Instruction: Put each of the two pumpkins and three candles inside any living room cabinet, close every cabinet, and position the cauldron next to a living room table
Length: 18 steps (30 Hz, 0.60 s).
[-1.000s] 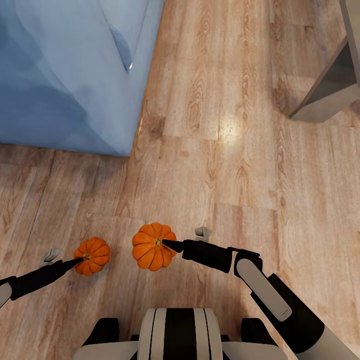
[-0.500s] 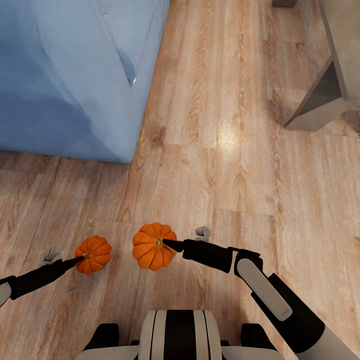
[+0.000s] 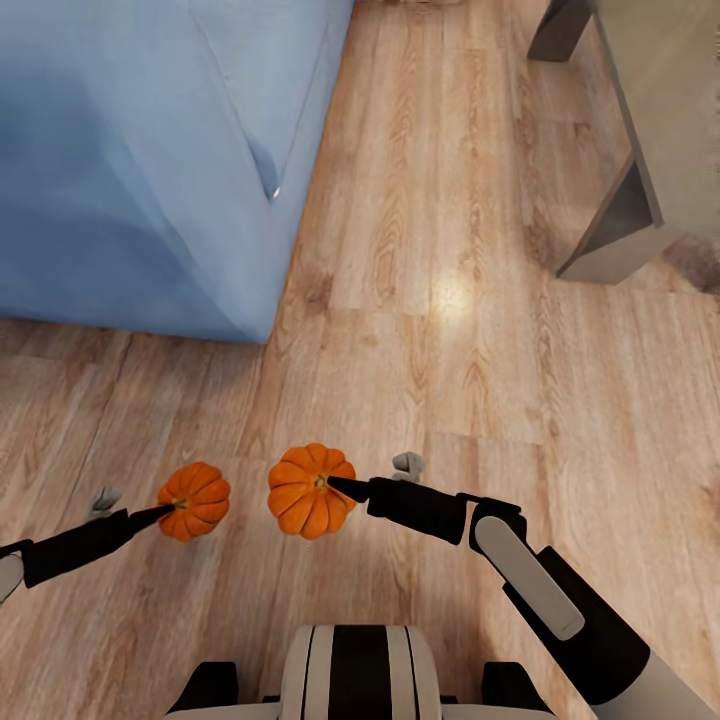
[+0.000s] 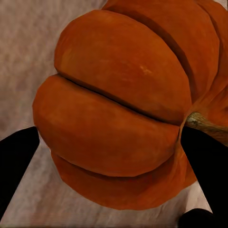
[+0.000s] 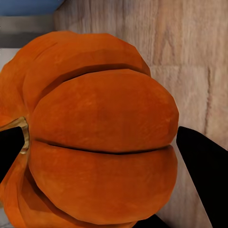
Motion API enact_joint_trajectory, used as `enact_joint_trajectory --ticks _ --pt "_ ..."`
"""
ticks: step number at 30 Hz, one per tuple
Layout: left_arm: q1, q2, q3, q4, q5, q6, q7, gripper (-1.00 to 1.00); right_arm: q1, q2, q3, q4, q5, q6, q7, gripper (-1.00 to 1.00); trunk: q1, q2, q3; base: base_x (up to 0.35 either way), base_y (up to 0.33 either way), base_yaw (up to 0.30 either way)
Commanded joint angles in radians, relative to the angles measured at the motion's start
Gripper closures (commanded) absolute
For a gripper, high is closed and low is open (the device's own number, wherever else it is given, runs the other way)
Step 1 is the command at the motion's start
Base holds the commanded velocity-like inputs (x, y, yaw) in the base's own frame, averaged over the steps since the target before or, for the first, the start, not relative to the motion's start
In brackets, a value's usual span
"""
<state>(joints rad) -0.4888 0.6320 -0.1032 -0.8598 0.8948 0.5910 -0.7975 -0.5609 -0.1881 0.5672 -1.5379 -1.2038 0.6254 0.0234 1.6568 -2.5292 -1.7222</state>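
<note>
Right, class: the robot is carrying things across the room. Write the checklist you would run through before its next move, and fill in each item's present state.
1. Left hand closed on the smaller pumpkin: ok, black fingers flank it in the left wrist view.
2. Right hand closed on the bigger pumpkin: ok, gripped at the stem.
3. Pumpkins apart from each other: ok, a gap shows between them.
4. Wooden floor ahead free: ok.
5. Clearance from the blue sofa and grey table: ok, both stand off to the sides.
6. Cabinet located: cannot tell.
</note>
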Motion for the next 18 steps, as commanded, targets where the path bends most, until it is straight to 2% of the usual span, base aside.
enact_joint_trajectory --ticks 1,8,14,18 --pt "-0.001 0.001 -0.003 -0.012 0.006 0.020 0.003 1.00 -0.001 -0.001 0.000 0.002 0.000 0.002 0.001 1.00 -0.001 0.000 0.003 0.000 0.000 0.000" --pt "0.001 0.003 -0.003 -0.060 0.006 0.102 0.003 1.00 -0.001 -0.001 -0.002 0.007 -0.005 -0.001 0.001 1.00 -0.004 0.002 0.031 0.000 0.000 0.000" --pt "0.000 0.006 -0.001 -0.070 0.005 0.133 0.006 1.00 -0.001 0.001 -0.012 0.008 -0.005 -0.001 0.000 1.00 -0.006 0.003 0.054 0.000 0.000 0.000" --pt "0.000 0.039 -0.001 -0.072 -0.016 0.204 0.012 1.00 -0.001 0.001 -0.038 0.010 -0.008 -0.002 0.000 1.00 -0.008 0.004 0.069 0.000 0.000 0.000"
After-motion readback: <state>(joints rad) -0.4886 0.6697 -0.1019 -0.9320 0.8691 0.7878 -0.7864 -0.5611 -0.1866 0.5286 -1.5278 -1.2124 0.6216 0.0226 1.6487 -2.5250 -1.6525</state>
